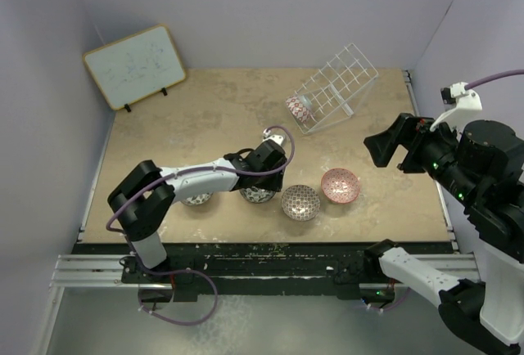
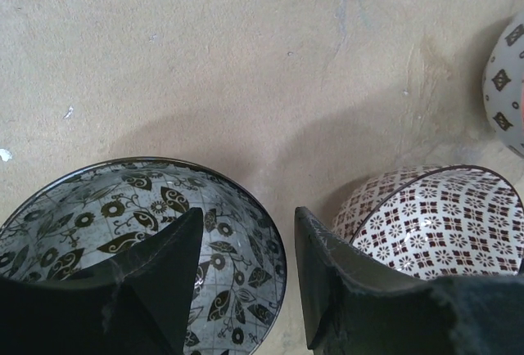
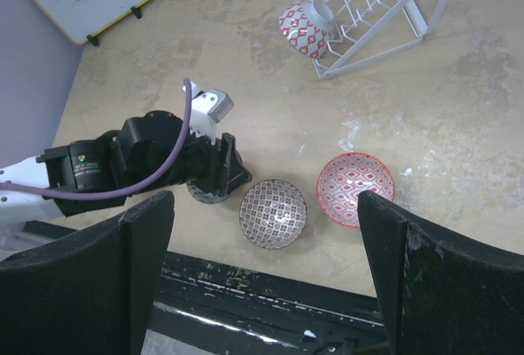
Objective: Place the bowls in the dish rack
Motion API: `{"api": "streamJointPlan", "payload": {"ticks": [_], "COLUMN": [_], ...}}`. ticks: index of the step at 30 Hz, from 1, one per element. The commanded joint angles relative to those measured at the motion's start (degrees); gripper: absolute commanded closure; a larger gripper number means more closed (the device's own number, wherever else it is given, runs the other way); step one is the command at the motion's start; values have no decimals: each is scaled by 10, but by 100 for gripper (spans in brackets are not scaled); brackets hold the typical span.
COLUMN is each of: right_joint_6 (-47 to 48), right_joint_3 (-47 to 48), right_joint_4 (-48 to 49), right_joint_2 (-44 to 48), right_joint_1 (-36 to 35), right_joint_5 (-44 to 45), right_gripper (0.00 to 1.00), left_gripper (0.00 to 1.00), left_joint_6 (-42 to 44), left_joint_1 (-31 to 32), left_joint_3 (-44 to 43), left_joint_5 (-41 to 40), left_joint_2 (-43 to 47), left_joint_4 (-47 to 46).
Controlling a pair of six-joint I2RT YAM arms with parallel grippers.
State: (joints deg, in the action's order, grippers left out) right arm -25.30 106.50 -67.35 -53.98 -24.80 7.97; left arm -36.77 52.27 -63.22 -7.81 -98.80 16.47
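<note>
A grey-white leaf-patterned bowl [image 2: 164, 208] sits under my left gripper [image 2: 246, 232], which is half open and closing. Its left finger is inside the bowl and its right finger is outside, with the rim between them. In the top view this bowl [image 1: 258, 195] is under the left gripper [image 1: 264, 177]. A second grey-white bowl [image 1: 196, 199] lies under the left forearm. The lattice bowl [image 1: 300, 202] and the pink bowl [image 1: 340, 185] stand to the right. A red-and-white bowl [image 1: 299, 108] lies on its side at the low edge of the dish rack [image 1: 337, 85]. My right gripper [image 1: 386, 144] is open and empty, high above the table.
The wood-framed whiteboard [image 1: 135, 65] stands at the back left. In the right wrist view the lattice bowl [image 3: 273, 213] and the pink bowl [image 3: 355, 188] lie near the table's front edge [image 3: 270, 269]. The rack [image 3: 377, 3] is at the back, just right of centre.
</note>
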Motion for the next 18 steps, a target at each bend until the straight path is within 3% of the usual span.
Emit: {"api": "streamJointPlan", "payload": {"ticks": [1, 13, 15, 18], "right_joint_6": [9, 7, 7, 5], "right_joint_3": [14, 11, 12, 12], "right_joint_4": [5, 2, 3, 2], "right_joint_2": [4, 12, 12, 12], "right_joint_1": [-1, -1, -1, -1], "right_joint_5": [4, 11, 10, 12], "right_gripper": [5, 4, 4, 4], "left_gripper": [48, 85, 98, 100], "left_joint_6": [15, 26, 29, 32], "left_joint_1": [4, 5, 4, 5], "left_joint_3": [-19, -17, -17, -15], "left_joint_5": [-20, -41, -42, -42], "left_joint_2": [-8, -19, -18, -8], "left_joint_4": [-21, -15, -15, -18]}}
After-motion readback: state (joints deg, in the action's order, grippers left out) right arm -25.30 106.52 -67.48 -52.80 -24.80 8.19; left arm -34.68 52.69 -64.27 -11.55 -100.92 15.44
